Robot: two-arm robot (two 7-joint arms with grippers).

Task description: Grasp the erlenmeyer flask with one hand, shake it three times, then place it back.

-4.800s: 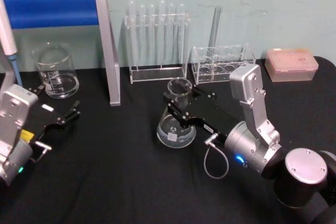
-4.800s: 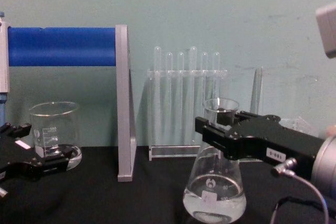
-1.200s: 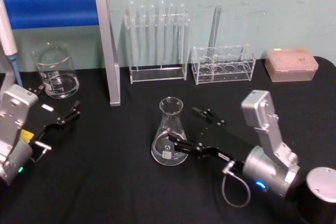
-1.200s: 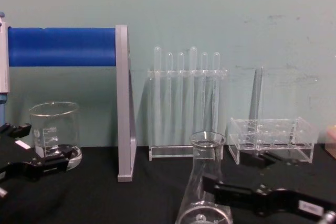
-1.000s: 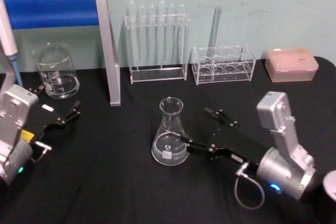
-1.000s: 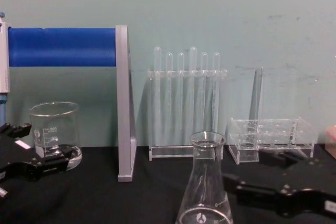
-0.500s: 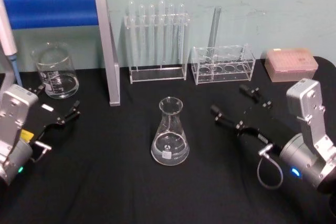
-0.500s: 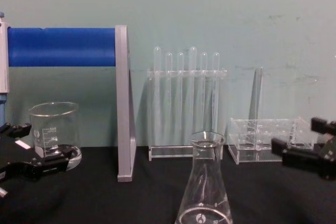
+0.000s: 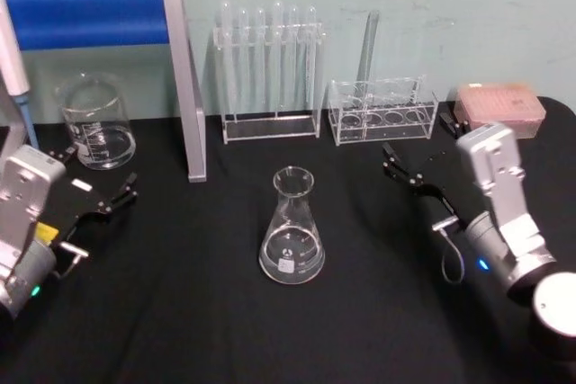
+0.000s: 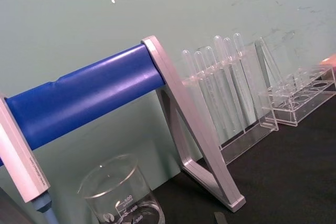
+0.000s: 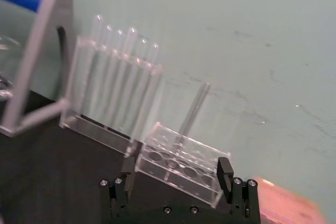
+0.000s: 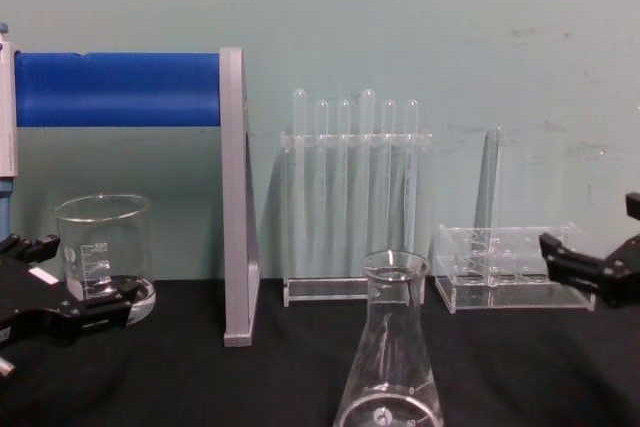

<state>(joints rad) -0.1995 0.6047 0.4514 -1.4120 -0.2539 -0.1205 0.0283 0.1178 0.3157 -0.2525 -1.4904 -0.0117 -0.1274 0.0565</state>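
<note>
The erlenmeyer flask (image 9: 292, 227) is standing upright and free on the black worktop (image 9: 198, 312), near its middle, in front of the tall test tube rack (image 9: 268, 74); the chest view shows its neck and flared rim (image 12: 394, 342) with nothing touching them. The change I am reading is on my right side: about a second ago the right gripper (image 9: 414, 168) was already clear of the flask, and it is now drawing back toward the low clear rack (image 9: 382, 110), well apart from the flask. Its fingers are standing spread with nothing between them, which the right wrist view (image 11: 176, 182) confirms, looking out past them at the low rack. Nearly five seconds ago this gripper was clamped on the flask's neck, so I am judging that the release is done and the flask is set back down. Only the arm's retreat appears to remain. The left gripper (image 9: 99, 206) is sitting parked at the worktop's left edge, its fingers open, just in front of the glass beaker (image 9: 94, 121) and below the blue-barred stand (image 9: 99, 15).
</note>
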